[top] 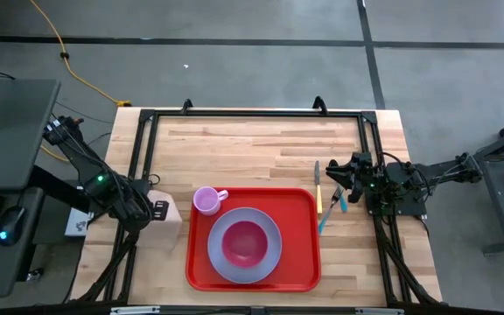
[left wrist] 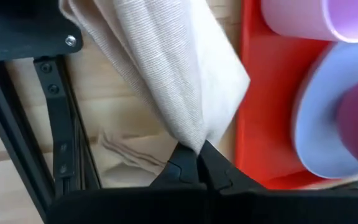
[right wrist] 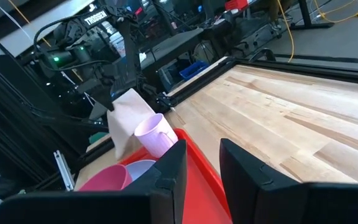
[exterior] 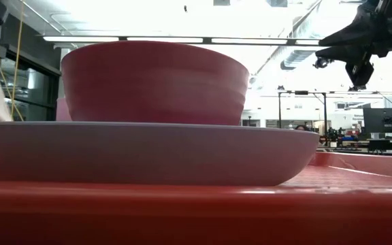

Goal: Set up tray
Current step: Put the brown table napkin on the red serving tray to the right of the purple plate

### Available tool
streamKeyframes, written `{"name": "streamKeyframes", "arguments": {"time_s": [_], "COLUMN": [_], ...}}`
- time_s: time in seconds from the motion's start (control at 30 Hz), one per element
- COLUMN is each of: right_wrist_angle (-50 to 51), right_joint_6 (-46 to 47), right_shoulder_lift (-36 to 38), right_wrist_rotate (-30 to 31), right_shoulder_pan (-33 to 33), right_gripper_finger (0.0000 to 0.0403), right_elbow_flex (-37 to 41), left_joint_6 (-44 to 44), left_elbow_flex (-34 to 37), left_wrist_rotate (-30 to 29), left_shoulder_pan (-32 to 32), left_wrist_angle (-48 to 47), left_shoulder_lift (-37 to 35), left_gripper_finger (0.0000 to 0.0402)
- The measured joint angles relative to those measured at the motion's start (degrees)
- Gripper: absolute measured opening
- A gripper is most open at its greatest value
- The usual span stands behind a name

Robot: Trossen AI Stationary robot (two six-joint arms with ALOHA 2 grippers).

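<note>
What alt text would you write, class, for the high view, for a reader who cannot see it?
A red tray on a wooden table holds a grey plate with a pink bowl. The left gripper holds a tan napkin beside it; the right gripper hovers above cutlery.

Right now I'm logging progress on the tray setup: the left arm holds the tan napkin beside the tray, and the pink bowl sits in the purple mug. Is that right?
Not quite. The pink bowl sits on the blue-grey plate on the red tray, as the high view shows; the purple mug stands apart at the tray's far left corner. The rest holds: the left gripper pinches the tan napkin beside the tray.
</note>
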State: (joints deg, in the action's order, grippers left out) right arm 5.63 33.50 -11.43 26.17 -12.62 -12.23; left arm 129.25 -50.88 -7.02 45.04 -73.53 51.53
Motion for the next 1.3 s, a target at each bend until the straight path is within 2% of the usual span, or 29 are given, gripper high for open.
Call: {"name": "streamKeyframes", "arguments": {"time_s": [0.33, 0.67, 0.87, 1.07, 1.3], "right_wrist_angle": [-0.8, -5.0, -10.5, -18.5, -33.1], "right_joint_6": [1.2, 2.6, 2.8, 2.7, 2.7], "right_shoulder_lift": [0.0, -0.2, -1.2, -7.0, -18.8], "right_wrist_rotate": [0.6, 0.2, -2.0, -3.8, -6.4], "right_shoulder_pan": [0.0, 0.0, 0.0, 0.0, 0.0], "right_gripper_finger": [0.0074, 0.0074, 0.0074, 0.0074, 0.0074], "right_elbow_flex": [0.0, 0.0, 0.0, 0.0, 0.0], "left_joint_6": [0.0, -1.9, -4.3, -7.0, -10.8], "left_elbow_flex": [-7.1, -15.1, -19.3, -23.7, -30.0], "left_wrist_rotate": [-1.6, -11.6, -16.8, -21.8, -27.3], "left_shoulder_pan": [0.0, 0.0, 0.0, 0.0, 0.0], "left_wrist_angle": [-4.6, -6.5, -6.4, -6.1, -5.9], "left_shoulder_lift": [0.0, 0.1, 1.1, 3.4, 7.9], "left_gripper_finger": [0.0010, 0.0010, 0.0010, 0.0010, 0.0010]}}
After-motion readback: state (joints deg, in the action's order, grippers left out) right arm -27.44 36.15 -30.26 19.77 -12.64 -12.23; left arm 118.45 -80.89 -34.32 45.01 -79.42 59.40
